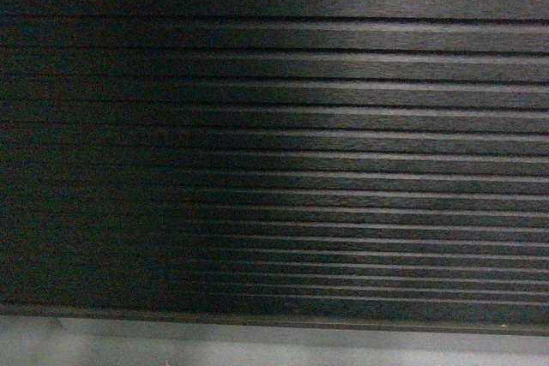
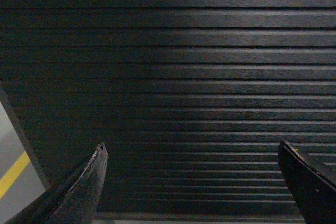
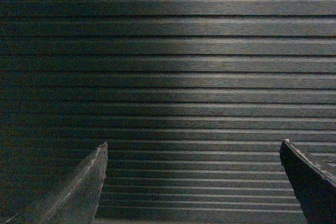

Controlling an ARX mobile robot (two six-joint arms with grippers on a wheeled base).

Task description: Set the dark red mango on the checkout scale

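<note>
The checkout's dark, horizontally ribbed front (image 1: 274, 143) fills the head view, close up, with its grey plinth (image 1: 274, 345) along the bottom. The same ribbed front (image 2: 178, 77) faces my left gripper (image 2: 191, 148), which is open with nothing between its fingers. My right gripper (image 3: 193, 146) also stands open and empty before the ribbed front (image 3: 178, 77). The dark red mango and the scale are out of view. Neither gripper shows in the head view.
In the left wrist view a grey floor strip with a yellow line (image 2: 13, 174) shows at the lower left, past the counter's corner edge (image 2: 21, 135). The light grey plinth band (image 2: 199, 221) runs under the counter front.
</note>
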